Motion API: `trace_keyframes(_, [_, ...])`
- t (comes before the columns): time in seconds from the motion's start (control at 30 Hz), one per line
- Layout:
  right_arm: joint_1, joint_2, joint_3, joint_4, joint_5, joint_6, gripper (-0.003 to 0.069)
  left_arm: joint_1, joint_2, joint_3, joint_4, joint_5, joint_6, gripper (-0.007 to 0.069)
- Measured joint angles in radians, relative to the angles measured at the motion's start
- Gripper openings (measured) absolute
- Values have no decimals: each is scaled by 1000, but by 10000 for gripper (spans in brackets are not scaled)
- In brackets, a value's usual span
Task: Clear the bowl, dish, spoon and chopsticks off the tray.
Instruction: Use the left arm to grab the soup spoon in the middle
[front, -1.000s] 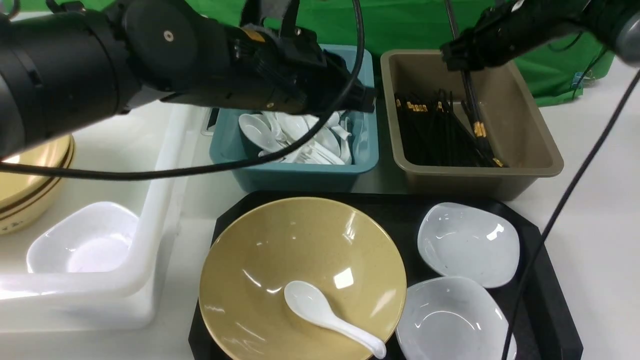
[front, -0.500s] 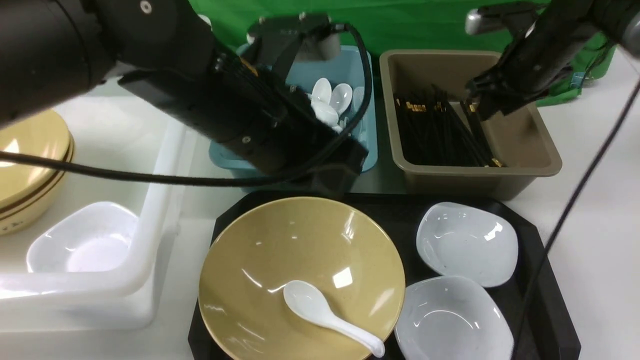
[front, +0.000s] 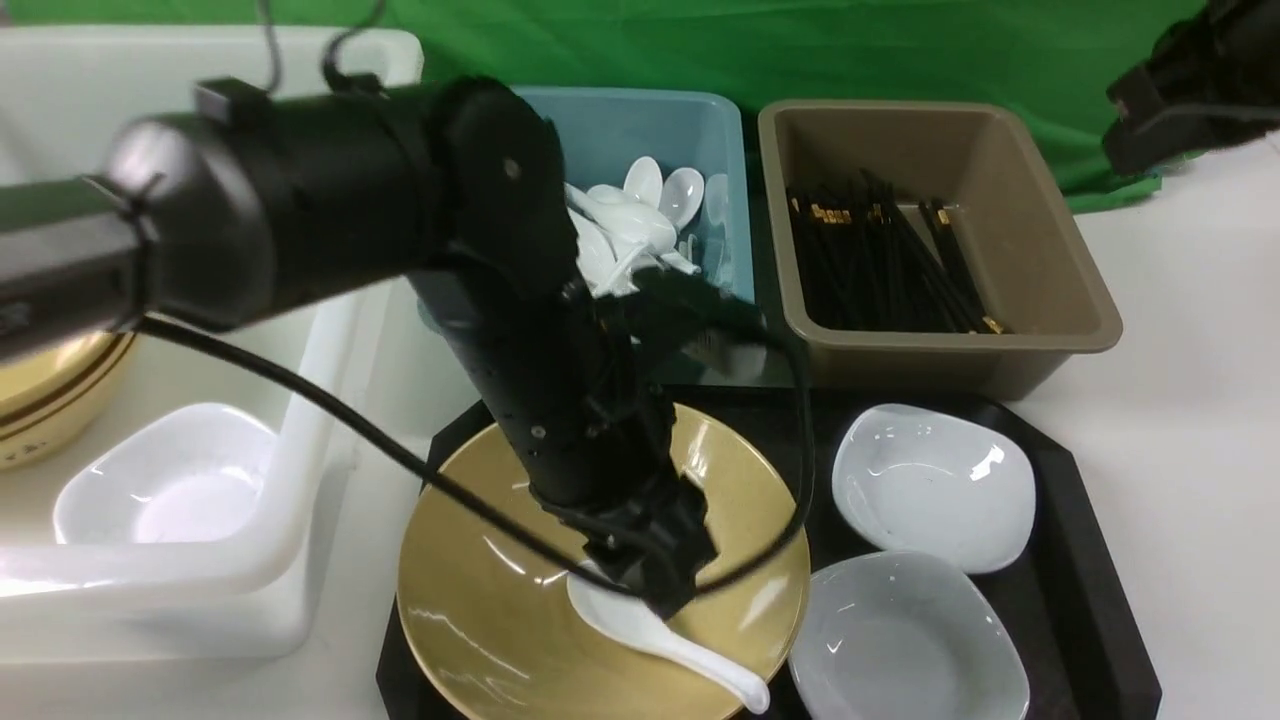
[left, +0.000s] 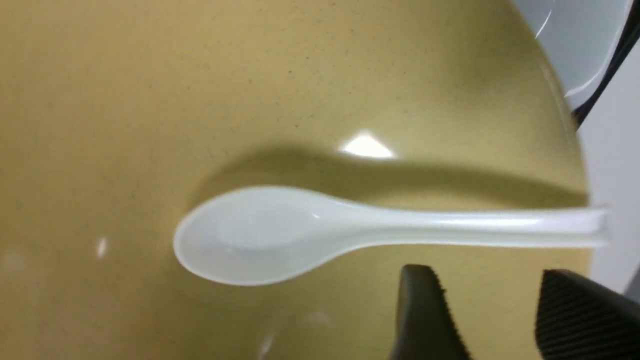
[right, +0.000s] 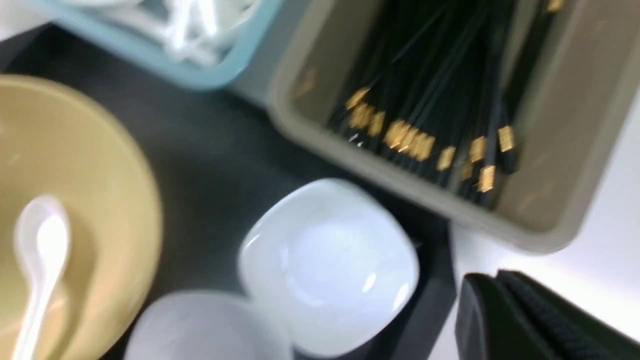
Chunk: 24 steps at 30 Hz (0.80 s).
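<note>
A wide mustard-yellow bowl (front: 480, 600) sits on the left half of the black tray (front: 1090, 560). In it lies the white spoon (front: 690, 655), its handle reaching over the near rim. My left gripper (front: 660, 590) is lowered into the bowl, right over the spoon's scoop. In the left wrist view the gripper (left: 492, 280) stands open beside the spoon (left: 280, 230), with nothing between its fingers (left: 425, 310). Two white squarish dishes (front: 935, 485) (front: 905, 640) fill the tray's right half. Black chopsticks (front: 880, 260) lie in the brown bin. My right gripper (right: 495, 285) is shut and empty, off the tray's right side.
Behind the tray stand a teal bin (front: 640, 130) of white spoons and the brown bin (front: 1050, 260). A white tub (front: 330, 400) at left holds a white dish (front: 165, 480) and stacked yellow bowls (front: 50, 400). My right arm (front: 1190, 90) hangs at top right.
My left arm swung from over the teal bin down into the bowl and its jaws opened. The right gripper left the chopsticks in the brown bin, drew back right and shut.
</note>
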Motion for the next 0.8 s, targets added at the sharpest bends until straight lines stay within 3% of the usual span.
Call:
trace_keyframes(0.2, [13,-43,76,18,-6,-9,8,-14,36,0,6,-1,233,528])
trace_keyframes(0.3, [13,-47,96,86,14,-52,10,-23,60,0,-28,0,341,579])
trace_keyframes(0.47, [19,-69,134,166,14,-110,10,-26,92,17,-69,-28,435,589])
trace_keyframes(0.8, [31,-95,152,179,20,-137,11,-26,120,64,-74,-158,558,584])
